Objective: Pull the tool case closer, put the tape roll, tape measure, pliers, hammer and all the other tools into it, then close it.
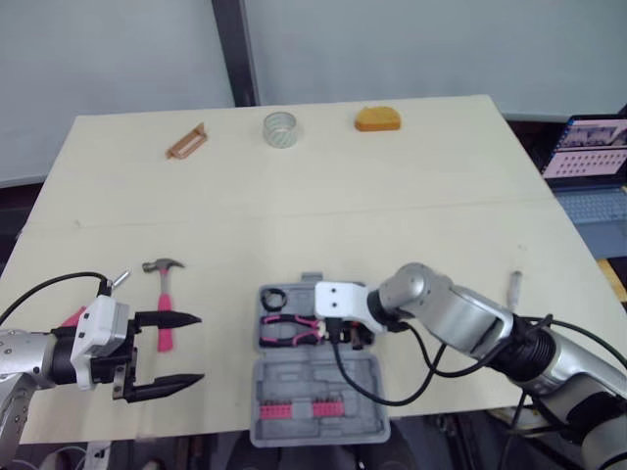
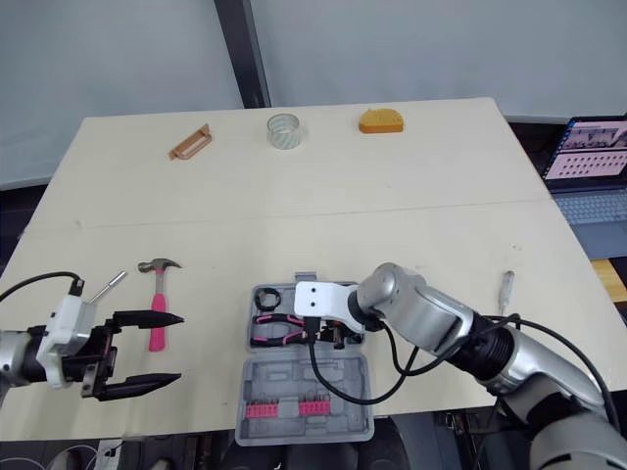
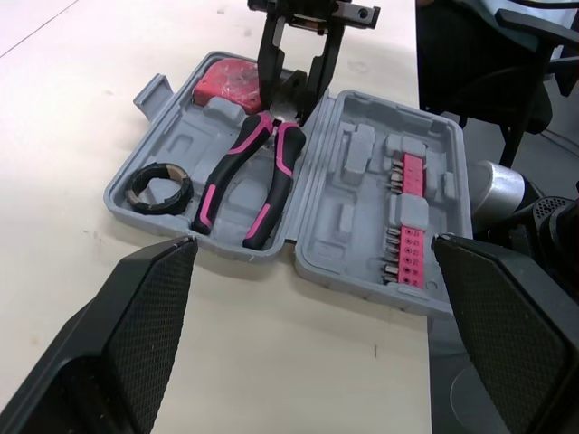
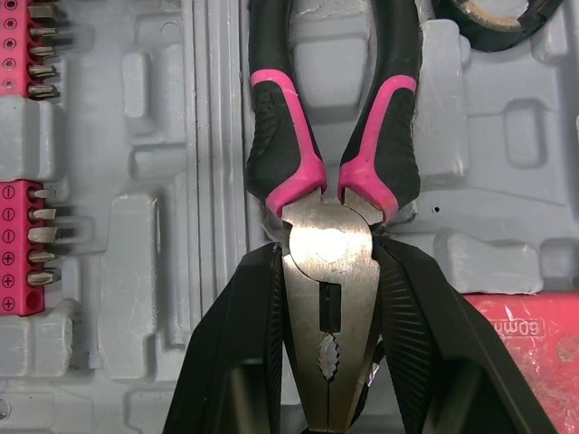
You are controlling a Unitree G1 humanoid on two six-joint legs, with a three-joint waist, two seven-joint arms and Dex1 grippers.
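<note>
So, the right hand (image 4: 330, 271) is opening around the pliers (image 4: 330, 235) at the metal head, one finger on each side, with the pink handles pointing away from it. Grabbing the head makes sense to me: the handles can drop into their moulded slot without the fingers fouling it. The pliers lie in the tray half of the tool case (image 3: 362, 208). The case sits open at the near edge of the surface (image 1: 392, 215), roughly midway along, and the lid half nearer the robot holds pink bit strips (image 3: 407, 217). The right arm reaches in from the right edge with the forearm low and the wrist bent, so the hand points down into the tray.

Already in the tray are a black ring (image 3: 158, 188) and a red block (image 3: 233, 81) just beside the pliers' head, which I'm guessing is the tape measure.

The left hand (image 1: 196, 348) hangs wide open and empty over the near-left corner, fingers pointing toward the case. The hammer (image 1: 164, 304) lies right by it, so I'd bet that's its next pick. A clear tape roll (image 1: 280, 128), an orange thing (image 1: 378, 119) and a brown tool (image 1: 186, 142) wait along the far edge.
</note>
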